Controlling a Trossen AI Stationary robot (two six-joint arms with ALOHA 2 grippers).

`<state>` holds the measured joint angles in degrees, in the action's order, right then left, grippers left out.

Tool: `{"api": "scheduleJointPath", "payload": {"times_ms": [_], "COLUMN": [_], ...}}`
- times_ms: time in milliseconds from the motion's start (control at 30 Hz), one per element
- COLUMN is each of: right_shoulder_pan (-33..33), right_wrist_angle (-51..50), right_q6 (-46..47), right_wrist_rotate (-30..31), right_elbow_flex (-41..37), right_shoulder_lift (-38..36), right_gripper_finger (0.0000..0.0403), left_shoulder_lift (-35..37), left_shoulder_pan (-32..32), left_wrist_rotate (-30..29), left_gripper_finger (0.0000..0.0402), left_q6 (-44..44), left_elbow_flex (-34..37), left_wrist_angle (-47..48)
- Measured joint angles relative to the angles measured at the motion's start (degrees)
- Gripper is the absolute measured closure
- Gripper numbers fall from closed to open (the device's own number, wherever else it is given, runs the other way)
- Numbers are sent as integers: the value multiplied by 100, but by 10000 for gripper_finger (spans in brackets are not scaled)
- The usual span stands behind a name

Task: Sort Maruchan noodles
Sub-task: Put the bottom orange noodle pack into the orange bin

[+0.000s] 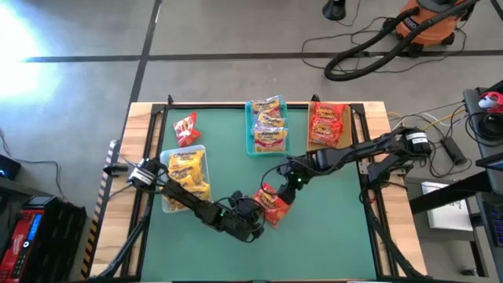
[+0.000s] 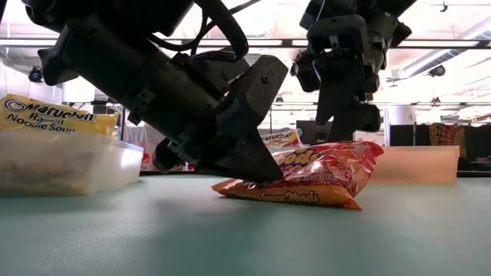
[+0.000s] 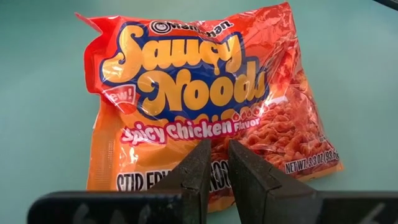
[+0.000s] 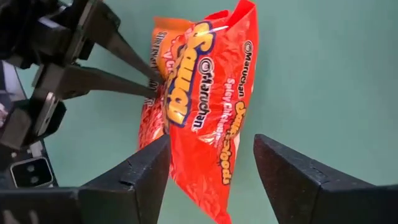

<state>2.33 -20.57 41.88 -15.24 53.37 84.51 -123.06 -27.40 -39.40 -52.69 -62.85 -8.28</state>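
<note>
A red-orange Maruchan noodles packet [image 1: 276,204] lies flat on the green table, near its middle and toward the near edge. My left gripper [image 3: 219,155] reaches in from the left, slanting down, shut, with its tips on the packet [image 2: 322,172]. My right gripper [image 4: 211,155] hangs open just above the packet [image 4: 208,93], one finger to each side, touching nothing. An orange edge [image 4: 160,37] shows beside the packet in the right wrist view; I cannot tell whether it is a second packet. My left gripper rests its shut fingertips [image 3: 200,163] on the packet's printed face [image 3: 186,134], close to the end nearest that arm. The fingers slant down from the table's left and near side. The packet lies flat on the table under them.
A clear tray [image 1: 167,206] of yellow packets sits at the left. A teal tray [image 1: 251,146] of packets and a tan tray [image 1: 314,144] of red packets stand at the far edge. One red packet [image 1: 186,128] lies loose at the far left.
</note>
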Motion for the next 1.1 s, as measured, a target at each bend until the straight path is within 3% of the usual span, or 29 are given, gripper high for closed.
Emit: {"api": "scheduleJointPath", "payload": {"times_ms": [200, 467, 600, 900, 1100], "right_shoulder_pan": [-2, -2, -2, 1, 2], "right_wrist_angle": [850, 2812, 3161, 4267, 4263], "right_q6": [237, 982, 1161, 1378, 1380], "right_wrist_rotate": [-4, -73, -129, -771, -920], "right_elbow_flex": [-417, -1368, -1569, -1534, -1341], "right_shoulder_lift": [2, 113, 314, 972, 1260], "right_gripper_finger": [167, 158, 158, 160, 168], "left_shoulder_lift": [-16, -18, -24, -28, -29], "left_shoulder_pan": [0, 0, 2, 2, 7], "left_wrist_rotate": [-45, -54, -66, -78, -83], "left_gripper_finger": [362, 362, 362, 362, 362], "left_q6": [-33, -35, -36, -35, -35], "left_elbow_flex": [0, -26, -26, -24, -21], "left_wrist_angle": [-33, -39, -72, -104, -129]}}
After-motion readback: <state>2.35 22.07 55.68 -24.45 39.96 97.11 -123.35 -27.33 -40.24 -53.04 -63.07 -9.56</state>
